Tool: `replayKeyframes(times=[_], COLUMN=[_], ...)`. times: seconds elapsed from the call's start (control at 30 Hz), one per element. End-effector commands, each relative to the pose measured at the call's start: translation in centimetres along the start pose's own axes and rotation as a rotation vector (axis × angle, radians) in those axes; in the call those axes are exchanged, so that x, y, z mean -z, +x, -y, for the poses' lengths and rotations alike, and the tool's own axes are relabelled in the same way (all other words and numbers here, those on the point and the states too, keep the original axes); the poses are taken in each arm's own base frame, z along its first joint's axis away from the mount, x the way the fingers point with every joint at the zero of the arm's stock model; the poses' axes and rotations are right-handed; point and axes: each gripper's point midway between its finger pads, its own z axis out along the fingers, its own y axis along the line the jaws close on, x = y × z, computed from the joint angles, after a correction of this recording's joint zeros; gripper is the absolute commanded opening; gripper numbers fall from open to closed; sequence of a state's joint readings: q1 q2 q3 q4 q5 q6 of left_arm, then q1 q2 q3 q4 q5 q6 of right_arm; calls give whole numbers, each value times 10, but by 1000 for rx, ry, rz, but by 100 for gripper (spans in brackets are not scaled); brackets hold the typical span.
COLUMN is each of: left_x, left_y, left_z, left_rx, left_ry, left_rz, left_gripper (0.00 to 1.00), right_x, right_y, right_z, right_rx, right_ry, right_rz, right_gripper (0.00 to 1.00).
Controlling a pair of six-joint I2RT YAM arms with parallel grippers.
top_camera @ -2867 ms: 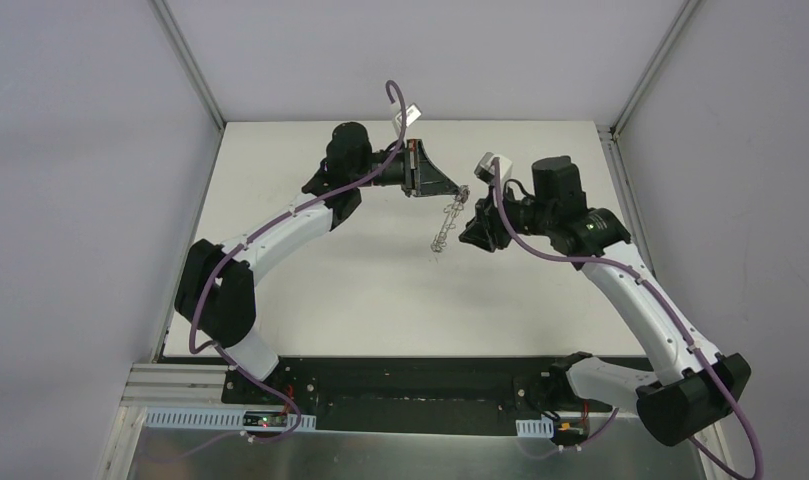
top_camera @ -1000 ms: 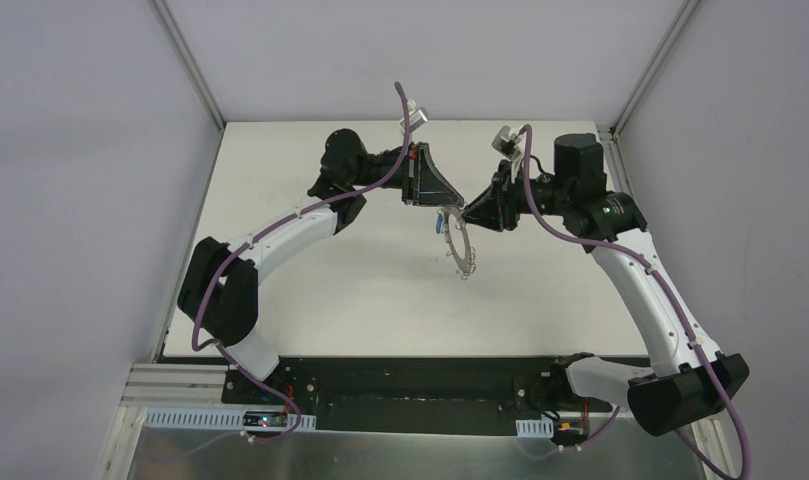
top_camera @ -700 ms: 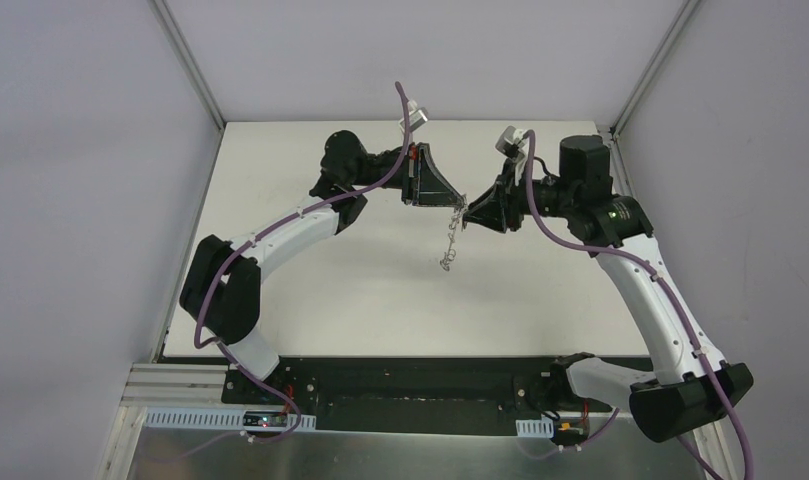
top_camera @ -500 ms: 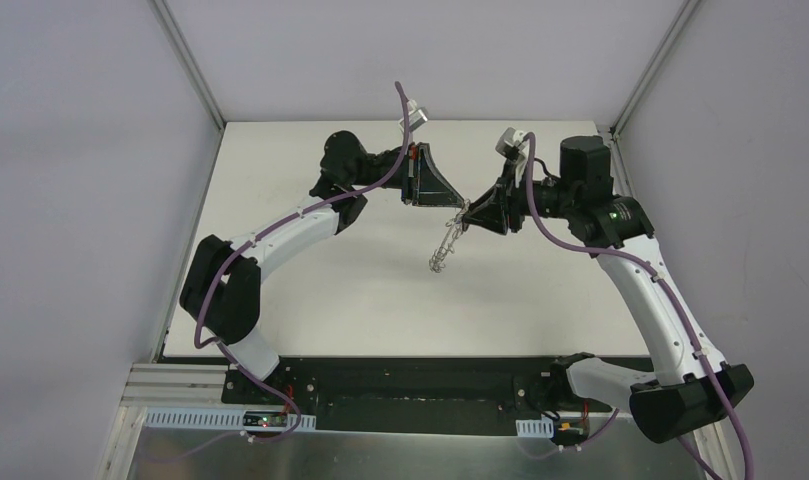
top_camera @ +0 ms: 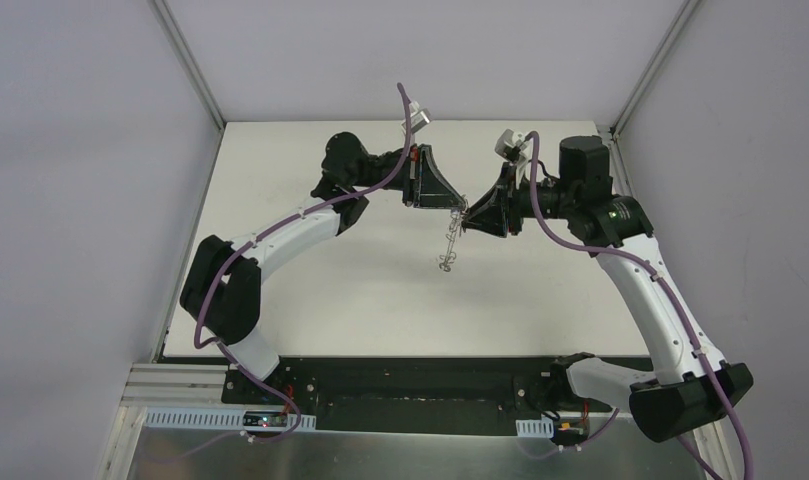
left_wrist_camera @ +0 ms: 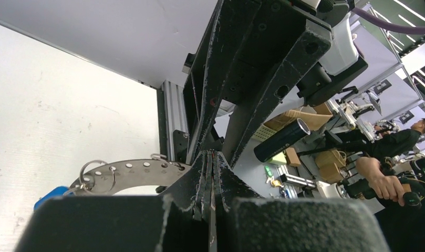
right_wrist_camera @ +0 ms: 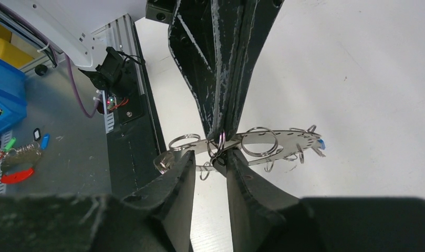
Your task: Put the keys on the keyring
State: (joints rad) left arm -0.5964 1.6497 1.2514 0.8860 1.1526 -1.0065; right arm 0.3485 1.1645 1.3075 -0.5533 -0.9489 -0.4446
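— White tabletop (top_camera: 310, 300) fills the cell, with pale grey walls (top_camera: 80, 150) on three sides. What's nearest?
— Both arm bases (top_camera: 590, 375), bolted at the near edge. The arms (top_camera: 280, 225) reach away and meet over the far middle of the table.
— And the keyring?
— The keyring (top_camera: 447, 243) hangs in the air there, clear of the table, edge-on from above. It's a flat grey metal band pierced by a row of small holes, with wire loops (right_wrist_camera: 259, 140) of differing sizes strung along its rim. A blue key head (right_wrist_camera: 318, 142) shows at one end.
— Who has it?
— The left gripper (top_camera: 458, 204) is clamped tight on its rim, jaws fully together. The right gripper (top_camera: 468, 214) faces it from the right, jaws partly apart, straddling a small loop right beside that pinch. Whether its fingers (right_wrist_camera: 181, 176) touch the loop I can't tell.
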Motion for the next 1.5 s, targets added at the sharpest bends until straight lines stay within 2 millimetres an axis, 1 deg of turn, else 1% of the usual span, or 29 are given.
replayKeyframes(times=[0.0,0.13,0.3,0.43,0.6,0.83,0.9,1.0,1.17,1.23,1.33,1.47], left_x=[-3,-3,-4,-3,-3,-3,-2,-1,6,10,14,14], left_y=[0,1,3,5,5,4,5,9,21,25,30,33], left_z=[14,14,14,13,15,22,21,17,-1,-4,-6,-4], left_rx=[-63,-63,-66,-64,-74,-130,-148,-166,-213,-240,-270,-301], left_ry=[52,55,58,58,65,96,94,64,-44,-82,-123,-138], left_rz=[-8,-11,-18,-22,-27,-70,-98,-129,-189,-216,-245,-258], left_gripper=[0,0,0,0,0,0,0,0,15,22,28,35], right_x=[4,3,4,4,4,8,9,10,9,9,7,1], right_y=[-26,-27,-28,-29,-26,-18,-17,-9,0,2,5,12], right_z=[-5,-2,-3,-4,-1,1,1,-1,-4,-4,-6,-8], right_rx=[41,34,33,33,30,55,66,56,64,72,75,68], right_ry=[-15,-8,-10,-14,-3,33,34,38,39,41,38,25], right_rz=[57,62,66,69,62,15,-6,-58,-110,-128,-149,-184], right_gripper=[29,27,22,10,0,0,0,0,0,0,0,0])
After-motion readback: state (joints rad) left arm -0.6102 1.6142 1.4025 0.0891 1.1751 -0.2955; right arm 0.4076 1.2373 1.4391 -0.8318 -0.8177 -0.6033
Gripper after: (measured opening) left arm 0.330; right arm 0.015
